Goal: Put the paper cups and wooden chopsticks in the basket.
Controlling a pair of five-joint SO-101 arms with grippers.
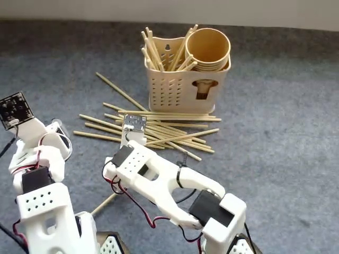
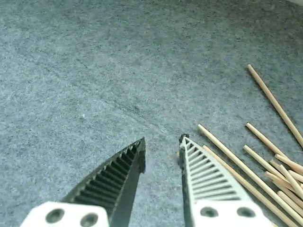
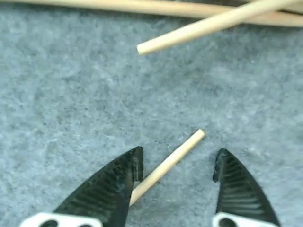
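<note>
A cream slotted basket (image 1: 180,92) stands at the back. It holds stacked paper cups (image 1: 207,48) and several upright chopsticks (image 1: 159,50). In front of it, a loose pile of wooden chopsticks (image 1: 159,129) lies on the grey carpet. My right gripper (image 3: 177,163) is open low over the carpet, with the end of a single chopstick (image 3: 170,161) lying between its fingers, untouched. My left gripper (image 2: 162,149) is open over bare carpet, with the ends of the pile's chopsticks (image 2: 251,175) just beside one finger.
The right arm (image 1: 159,180) stretches from the front edge to the pile. The left arm (image 1: 37,159) stands at the front left. One chopstick (image 1: 103,203) pokes out from under the right arm. Open carpet lies to the right of the basket.
</note>
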